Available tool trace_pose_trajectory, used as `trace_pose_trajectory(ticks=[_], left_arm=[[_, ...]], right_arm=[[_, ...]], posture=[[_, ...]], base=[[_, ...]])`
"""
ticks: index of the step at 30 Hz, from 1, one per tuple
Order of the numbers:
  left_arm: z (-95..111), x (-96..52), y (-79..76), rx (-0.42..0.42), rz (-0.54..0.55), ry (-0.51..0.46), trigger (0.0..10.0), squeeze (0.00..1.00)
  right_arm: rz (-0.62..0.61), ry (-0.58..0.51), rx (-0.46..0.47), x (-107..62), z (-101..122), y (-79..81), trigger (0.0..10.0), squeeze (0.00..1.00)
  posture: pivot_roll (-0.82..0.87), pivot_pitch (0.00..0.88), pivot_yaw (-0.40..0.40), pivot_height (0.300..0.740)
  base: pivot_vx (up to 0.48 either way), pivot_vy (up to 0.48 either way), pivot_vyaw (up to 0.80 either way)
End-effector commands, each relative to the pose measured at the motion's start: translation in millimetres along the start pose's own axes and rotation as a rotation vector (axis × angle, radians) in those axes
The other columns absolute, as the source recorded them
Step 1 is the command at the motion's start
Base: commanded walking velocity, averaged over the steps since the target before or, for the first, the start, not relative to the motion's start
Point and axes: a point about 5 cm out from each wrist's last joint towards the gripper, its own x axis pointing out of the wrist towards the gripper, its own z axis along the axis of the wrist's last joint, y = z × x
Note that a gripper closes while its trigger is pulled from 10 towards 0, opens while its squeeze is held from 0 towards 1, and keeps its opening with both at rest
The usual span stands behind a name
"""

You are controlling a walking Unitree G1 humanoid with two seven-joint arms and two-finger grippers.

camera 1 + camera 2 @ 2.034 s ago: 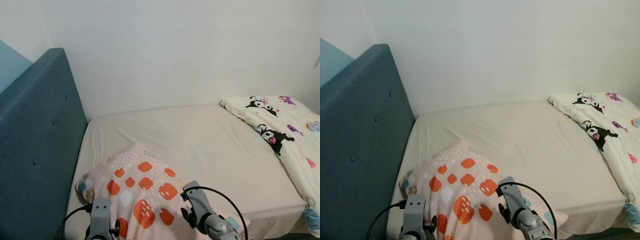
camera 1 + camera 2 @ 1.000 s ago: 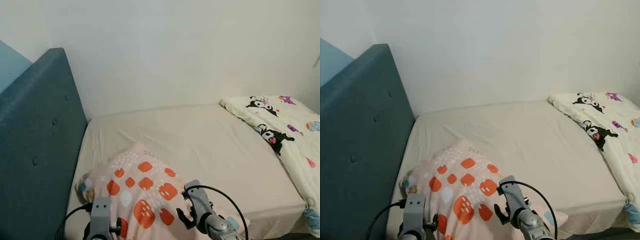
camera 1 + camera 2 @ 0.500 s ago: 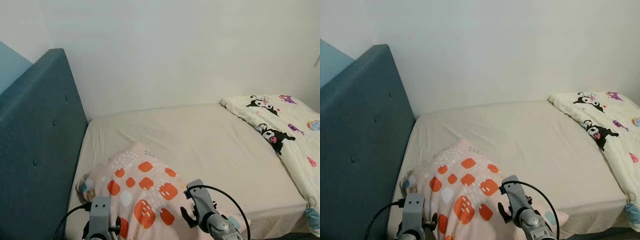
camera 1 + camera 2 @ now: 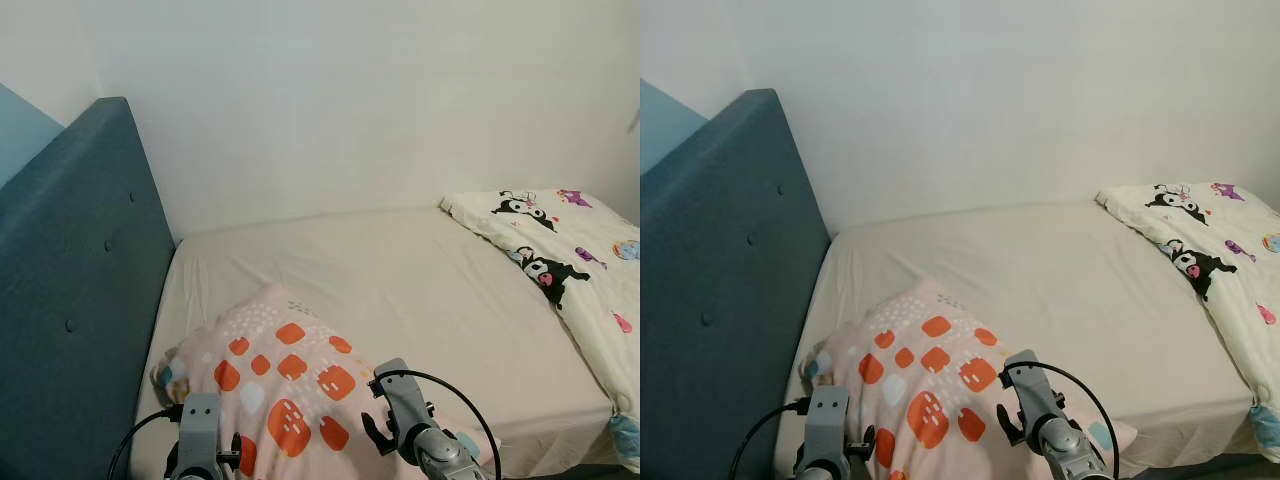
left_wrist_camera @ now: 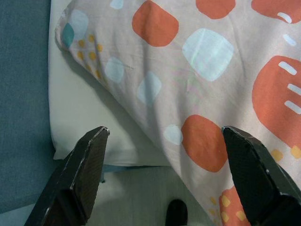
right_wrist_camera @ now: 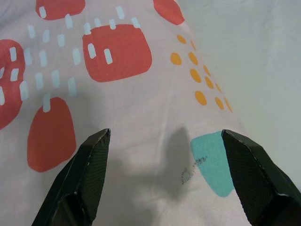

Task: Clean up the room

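A pink pillow (image 4: 285, 385) with orange, white and teal patches lies on the beige bed sheet (image 4: 420, 290) near the front left corner of the mattress. My left gripper (image 5: 164, 176) hangs open over the pillow's near left edge, with nothing between its fingers (image 5: 87, 172). My right gripper (image 6: 164, 176) is open just above the pillow's right side, over an orange patch and a teal patch; it holds nothing. Both wrists (image 4: 200, 440) (image 4: 410, 435) show at the bottom of the eye views.
A dark teal padded headboard (image 4: 70, 290) stands along the left. A white duvet (image 4: 570, 260) with cartoon prints is bunched at the right end of the bed. A plain white wall (image 4: 350, 100) runs behind. Floor (image 5: 127, 197) shows below the mattress edge.
The right wrist has shifted slightly over the pillow; the left arm and the pillow stay where they were.
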Motion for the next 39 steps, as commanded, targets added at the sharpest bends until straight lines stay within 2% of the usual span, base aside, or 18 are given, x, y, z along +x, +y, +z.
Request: trace_pose_trajectory(ticks=[1,39], left_arm=[[-1.4,-0.7,3.7,0.012,0.011,0.002,10.0,0.0],[-2.3,0.5,3.1,0.004,0.013,0.012,10.0,0.0]], right_arm=[[0.0,-0.008,-0.012,0.0,0.7,0.2,10.0,0.0],[0.001,-0.007,-0.016,0.0,1.1,-1.0,10.0,0.0]], posture=[[-0.12,0.0,-0.023,0.74],[-0.12,0.0,-0.028,0.74]], base=[[0.0,0.0,0.0],[0.0,0.0,0.0]])
